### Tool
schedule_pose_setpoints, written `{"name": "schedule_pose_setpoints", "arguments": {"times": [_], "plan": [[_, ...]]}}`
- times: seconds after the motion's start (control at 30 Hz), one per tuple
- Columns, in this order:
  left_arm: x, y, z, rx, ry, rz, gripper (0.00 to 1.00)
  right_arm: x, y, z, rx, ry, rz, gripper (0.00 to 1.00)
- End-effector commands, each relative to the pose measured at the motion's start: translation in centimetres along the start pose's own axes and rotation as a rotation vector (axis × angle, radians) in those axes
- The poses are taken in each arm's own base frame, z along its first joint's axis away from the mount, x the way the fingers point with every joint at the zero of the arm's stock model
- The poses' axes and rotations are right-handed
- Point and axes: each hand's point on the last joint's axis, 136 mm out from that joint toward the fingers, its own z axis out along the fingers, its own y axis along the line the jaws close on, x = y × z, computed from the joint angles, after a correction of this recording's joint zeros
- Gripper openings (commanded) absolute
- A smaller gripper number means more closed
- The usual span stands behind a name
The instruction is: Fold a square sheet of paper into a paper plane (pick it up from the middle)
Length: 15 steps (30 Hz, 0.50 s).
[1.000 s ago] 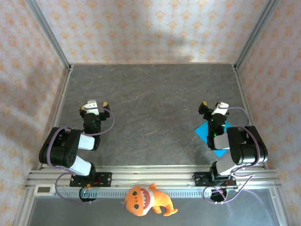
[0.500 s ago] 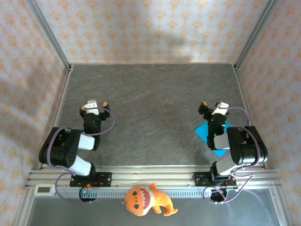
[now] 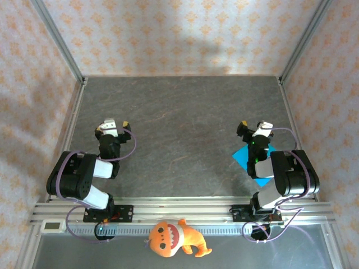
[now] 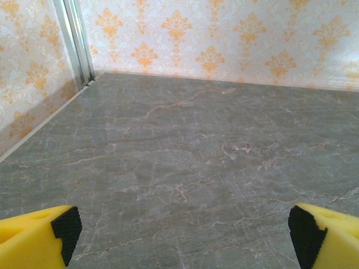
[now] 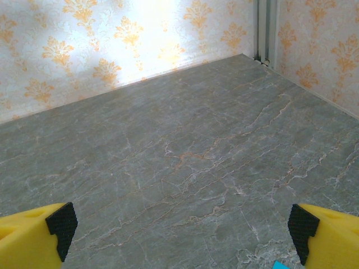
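Left gripper (image 3: 115,124), right gripper (image 3: 254,126) both gaping wide, holding nothing. Square sheet of paper (image 3: 242,157) lying partly covered, nearer base than right gripper. Likely risking blind, off-centre pinch.

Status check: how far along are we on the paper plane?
Nothing looks done: the square sheet of paper lies flat on the table, no fold visible, partly under the right arm. Nothing is in hand; the left gripper and right gripper are open and empty. Left: the pickup and every fold.
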Motion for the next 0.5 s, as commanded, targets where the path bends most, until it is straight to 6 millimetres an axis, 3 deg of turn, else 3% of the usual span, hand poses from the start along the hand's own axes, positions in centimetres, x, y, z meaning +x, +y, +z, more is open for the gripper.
{"name": "schedule_pose_setpoints", "arguments": {"times": [0.0,0.23,0.33,0.47], "plan": [[-1.2,-0.2,0.3,0.020,-0.044,-0.007,0.99,-1.6,0.7,0.0,-0.018,-0.063,-0.010,1.00],[-3.4,0.3,-2.7,0.028,-0.126,-0.036,0.99,-3.8,0.1,-1.0,0.046,-0.098,0.023,1.00],[-4.4,0.4,-3.0,0.030,-0.113,-0.067,0.99,-3.8,-0.9,-0.7,0.127,-0.004,0.045,1.00],[-6.2,0.3,-3.2,0.028,-0.072,-0.141,0.99,-4.8,-2.6,-2.0,0.238,0.022,0.131,1.00]]}}
